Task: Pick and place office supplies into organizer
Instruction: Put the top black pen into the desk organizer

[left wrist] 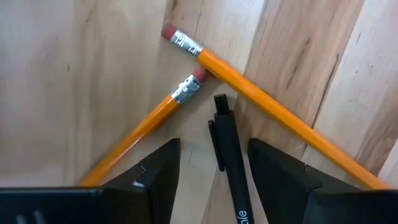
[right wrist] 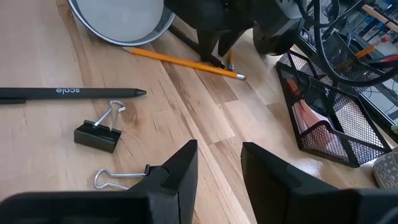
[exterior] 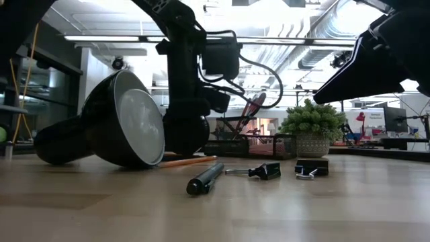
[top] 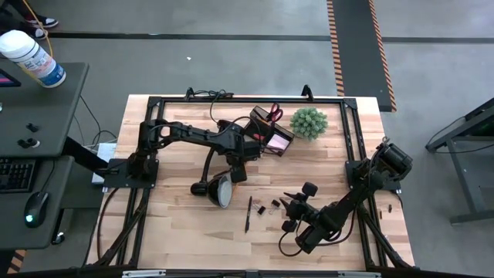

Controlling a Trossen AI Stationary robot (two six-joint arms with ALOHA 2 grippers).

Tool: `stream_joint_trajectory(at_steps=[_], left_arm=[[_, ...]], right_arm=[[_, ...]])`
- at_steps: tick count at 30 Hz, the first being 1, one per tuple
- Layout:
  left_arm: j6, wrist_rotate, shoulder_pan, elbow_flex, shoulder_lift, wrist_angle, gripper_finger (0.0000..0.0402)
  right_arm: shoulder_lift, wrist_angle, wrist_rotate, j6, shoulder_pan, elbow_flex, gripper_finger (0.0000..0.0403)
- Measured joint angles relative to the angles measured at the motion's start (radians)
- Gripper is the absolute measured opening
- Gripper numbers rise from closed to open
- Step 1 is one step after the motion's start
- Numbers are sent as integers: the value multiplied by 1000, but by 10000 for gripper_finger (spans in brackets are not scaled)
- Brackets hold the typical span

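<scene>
My left gripper (left wrist: 214, 177) points down, open, low over the table beside the lamp head. Its fingers stand on either side of a black pen (left wrist: 229, 155) without touching it. Two yellow-orange pencils (left wrist: 273, 109) (left wrist: 140, 130) lie on the wood just past the pen's end, their eraser ends close together. My right gripper (right wrist: 217, 168) hangs open above the table's near right part, holding nothing. A second black pen (right wrist: 68, 93) and two binder clips (right wrist: 98, 133) (right wrist: 121, 178) lie before it. The mesh organizer (top: 266, 130) stands at the far middle with scissors (top: 275, 112) and a pink pad (top: 276, 142) in it.
A black desk lamp (top: 218, 189) lies tipped on the table, its head (exterior: 124, 121) right next to my left gripper. A green plant ball (top: 309, 122) stands to the right of the organizer. Bare wood stretches along the near left of the table (top: 177, 232).
</scene>
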Motion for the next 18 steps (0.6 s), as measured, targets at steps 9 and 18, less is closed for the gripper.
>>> stream_joint_trajectory(at_steps=[9, 18], left_arm=[[3, 0, 0, 0, 0, 2, 173], [7, 3, -1, 0, 0, 3, 90]], right_arm=[[0, 0, 0, 0, 0, 0, 114], [0, 0, 0, 0, 0, 0, 114]])
